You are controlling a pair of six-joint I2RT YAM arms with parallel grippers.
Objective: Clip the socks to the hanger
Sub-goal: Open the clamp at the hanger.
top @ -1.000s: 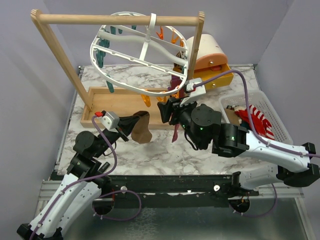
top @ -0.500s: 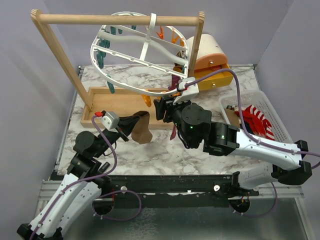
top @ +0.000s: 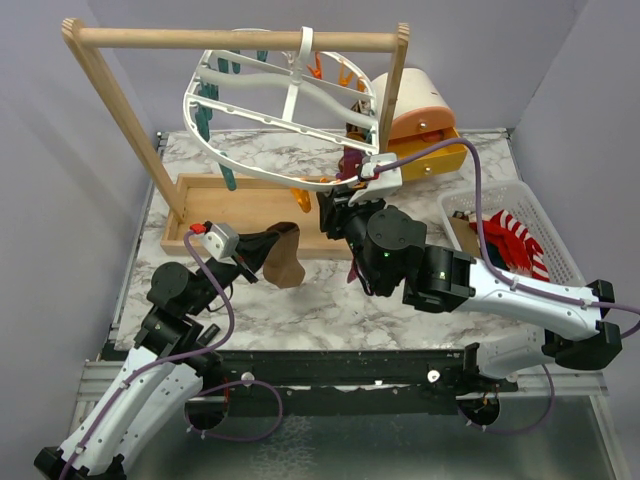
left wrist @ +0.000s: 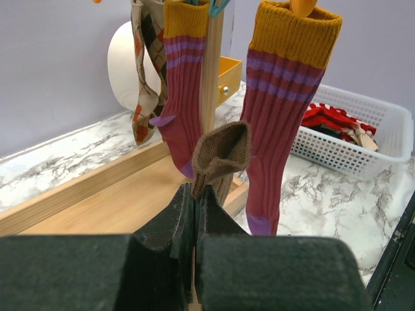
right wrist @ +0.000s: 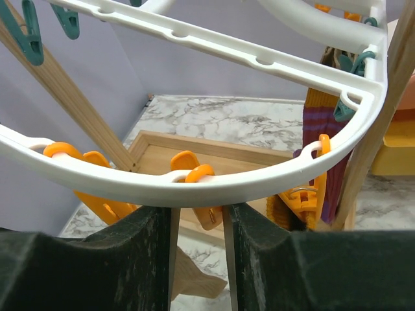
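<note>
The white oval hanger (top: 270, 120) hangs from the wooden bar, and its rim (right wrist: 194, 184) crosses the right wrist view. My right gripper (top: 333, 208) reaches up under the near rim. Its jaws (right wrist: 199, 220) stand on either side of an orange clip (right wrist: 211, 217), with a gap still showing on the left. My left gripper (top: 270, 247) is shut on a tan-brown sock (top: 286, 262), pinched at its cuff (left wrist: 224, 152). Two maroon socks (left wrist: 282, 110) and an argyle sock (left wrist: 146, 78) hang clipped beyond it.
The wooden rack (top: 230, 40) stands in its tray (top: 220, 200) at the back. A white slatted basket (top: 548, 215) at the right holds a red-and-white striped sock (top: 515, 235). A yellow drawer box (top: 440, 155) sits behind the rack's right post.
My right gripper has risen to the hanger's near rim and its jaws have narrowed about the orange clip. The hanger has swung slightly. The left arm has not moved.
</note>
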